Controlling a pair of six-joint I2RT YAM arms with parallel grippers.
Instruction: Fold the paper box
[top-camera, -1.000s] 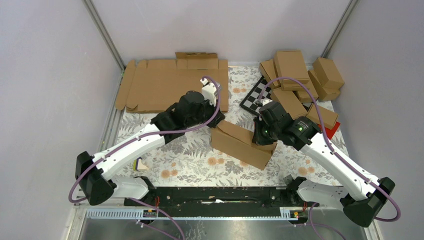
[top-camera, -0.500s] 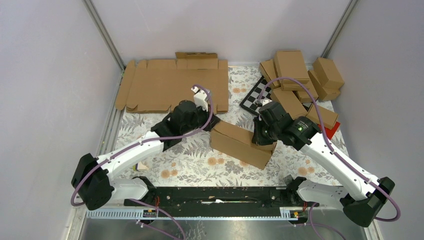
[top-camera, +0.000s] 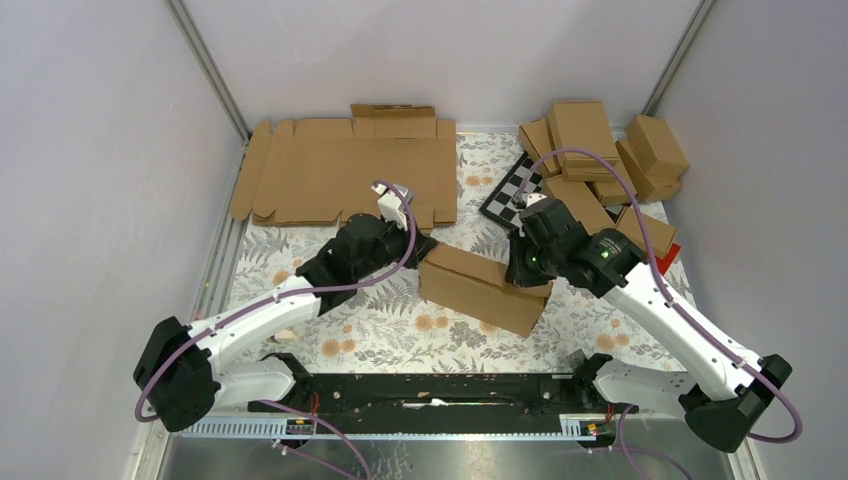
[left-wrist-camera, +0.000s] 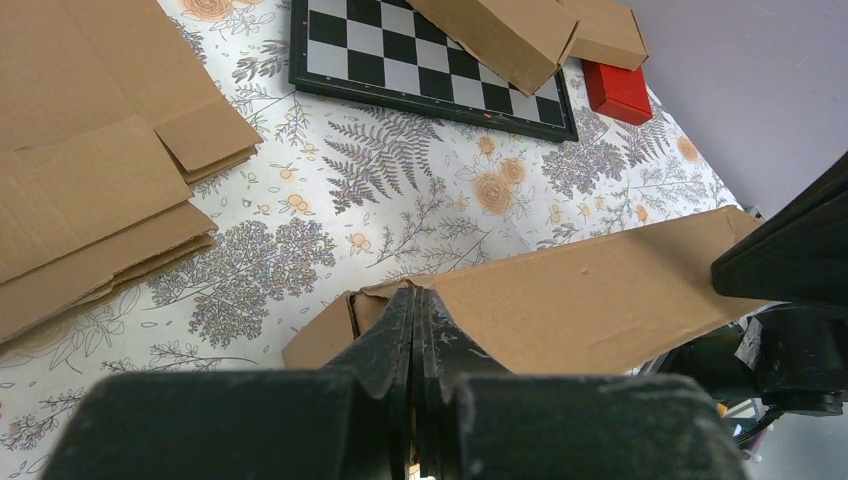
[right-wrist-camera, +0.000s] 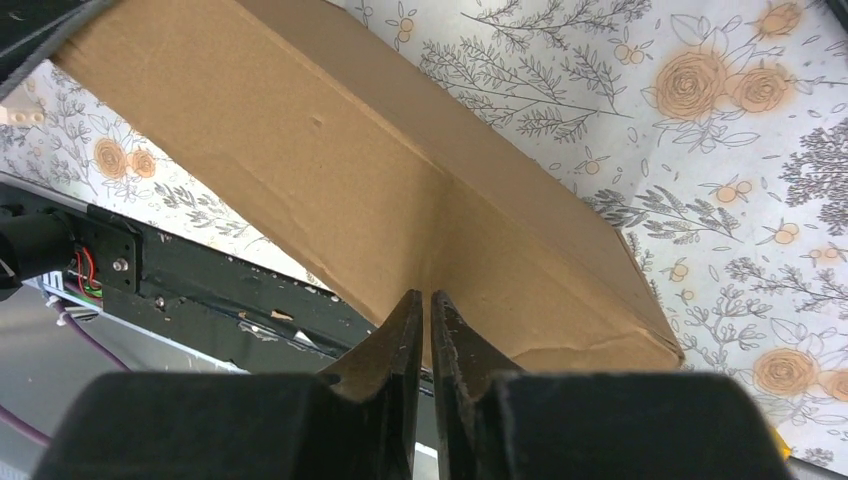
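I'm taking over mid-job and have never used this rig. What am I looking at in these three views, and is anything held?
Two robot arms, the left arm and right arm, are bolted at the near edge of the table. The wide picture looks down from above; the other two come from wrist cameras. Between the arms lies the paper box. Behind are flat cardboard blanks, a pile of closed boxes and a checkerboard. The left gripper and right gripper are shut, tips at the box; I cannot tell whether either pinches it.
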